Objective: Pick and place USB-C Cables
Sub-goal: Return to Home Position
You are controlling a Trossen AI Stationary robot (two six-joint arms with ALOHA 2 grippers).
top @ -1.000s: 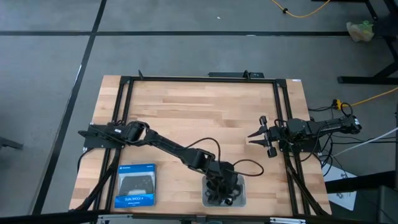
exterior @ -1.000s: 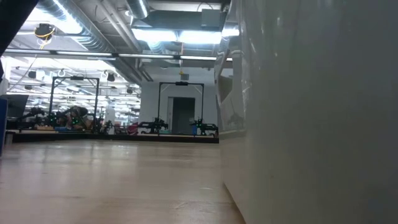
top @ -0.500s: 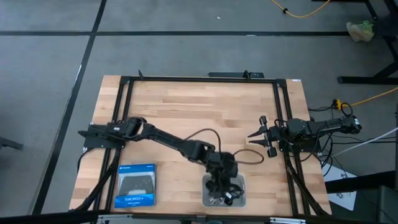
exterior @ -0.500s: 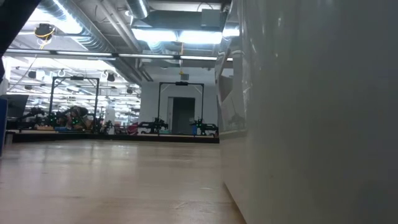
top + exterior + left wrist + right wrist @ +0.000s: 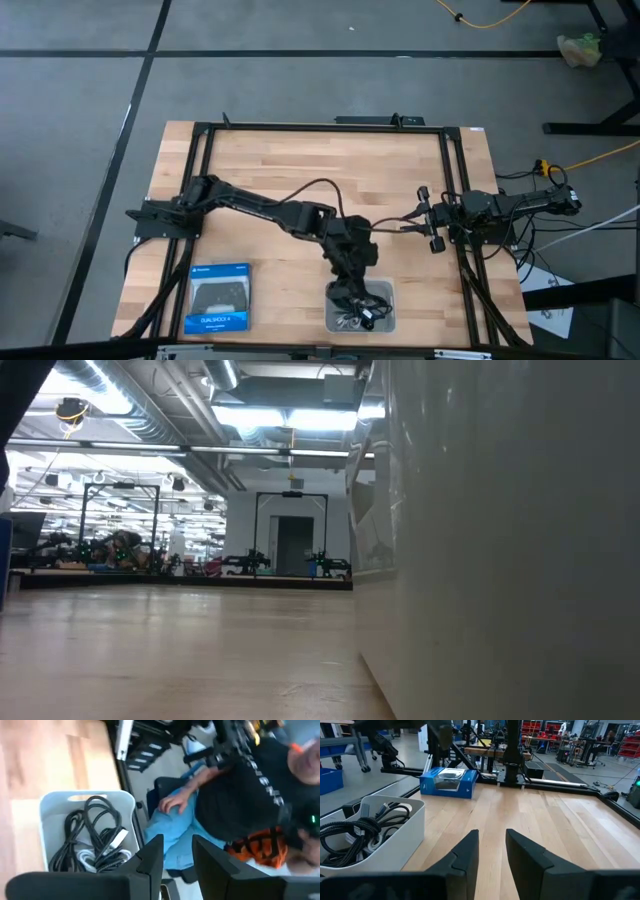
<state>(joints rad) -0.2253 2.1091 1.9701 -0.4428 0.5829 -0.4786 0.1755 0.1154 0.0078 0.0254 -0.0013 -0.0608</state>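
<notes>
The USB-C cables lie coiled together in a pale grey bin at the table's near edge: black bundles on top and a whitish one underneath. They also show in the high view and the right wrist view. My left gripper hangs above the bin's far side, open and empty. My right gripper waits at the table's right side, open and empty, pointing across the table.
A blue game-controller box lies flat near the table's near left corner, also seen in the right wrist view. The bin's pale wall fills the right of the low view. A seated person is just beyond the near edge. A black frame borders the table.
My left gripper has risen out of the bin and drawn back toward the table's far edge, with the arm's elbow pulling leftward. The cables stay lying in the bin. The right arm has kept still.
</notes>
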